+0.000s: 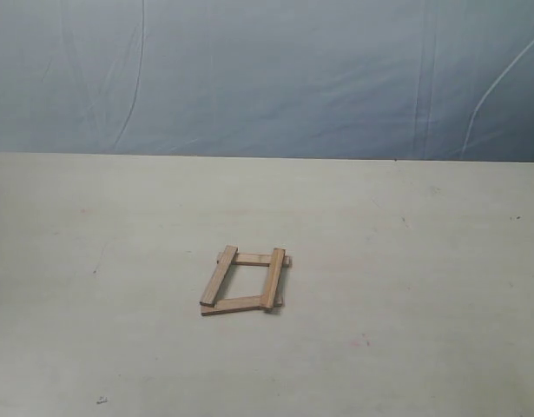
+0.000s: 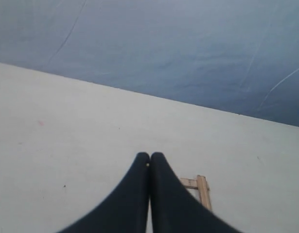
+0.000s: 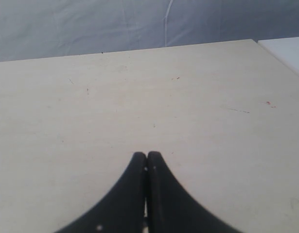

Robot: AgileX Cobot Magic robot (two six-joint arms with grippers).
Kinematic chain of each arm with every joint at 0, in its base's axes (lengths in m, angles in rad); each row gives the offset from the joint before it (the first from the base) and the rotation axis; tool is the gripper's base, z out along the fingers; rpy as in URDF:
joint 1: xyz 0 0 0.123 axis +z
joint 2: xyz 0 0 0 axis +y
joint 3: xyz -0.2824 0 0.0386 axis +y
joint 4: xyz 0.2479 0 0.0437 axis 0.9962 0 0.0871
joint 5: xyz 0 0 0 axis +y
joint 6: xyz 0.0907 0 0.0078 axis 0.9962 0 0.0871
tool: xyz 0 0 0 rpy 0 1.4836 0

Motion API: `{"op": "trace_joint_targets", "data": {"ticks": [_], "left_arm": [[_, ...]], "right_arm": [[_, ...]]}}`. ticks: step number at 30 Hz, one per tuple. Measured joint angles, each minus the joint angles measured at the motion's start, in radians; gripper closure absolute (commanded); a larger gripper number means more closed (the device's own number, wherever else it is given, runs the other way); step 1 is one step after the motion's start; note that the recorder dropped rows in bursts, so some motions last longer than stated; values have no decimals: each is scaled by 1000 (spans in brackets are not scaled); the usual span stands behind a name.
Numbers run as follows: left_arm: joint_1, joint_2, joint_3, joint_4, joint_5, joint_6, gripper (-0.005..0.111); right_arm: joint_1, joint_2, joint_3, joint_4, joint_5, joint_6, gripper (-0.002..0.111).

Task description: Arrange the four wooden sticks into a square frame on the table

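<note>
The four wooden sticks lie as a small square frame (image 1: 246, 281) near the middle of the table (image 1: 405, 287), overlapping at the corners. The left stick (image 1: 219, 275) and right stick (image 1: 273, 278) rest across the far stick (image 1: 253, 259) and near stick (image 1: 232, 305). Neither arm shows in the exterior view. In the left wrist view my left gripper (image 2: 149, 156) is shut and empty, with a corner of the frame (image 2: 202, 190) just beyond its fingers. My right gripper (image 3: 147, 155) is shut too, holding nothing, over bare table (image 3: 139, 97).
A blue-grey sheet (image 1: 267, 74) hangs behind the table's far edge. In the right wrist view a white surface (image 3: 288, 51) lies past the table's corner.
</note>
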Motion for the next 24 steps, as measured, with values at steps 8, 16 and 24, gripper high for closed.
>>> {"op": "trace_joint_targets", "data": {"ticks": [8, 16, 24], "left_arm": [[0, -27, 0, 33, 0, 3, 107], [0, -26, 0, 72, 0, 5, 107], [18, -54, 79, 137, -98, 64, 107]], "right_arm": [[0, 0, 0, 0, 0, 0, 109], [0, 0, 0, 0, 0, 0, 109], [0, 0, 0, 0, 0, 0, 109]]}}
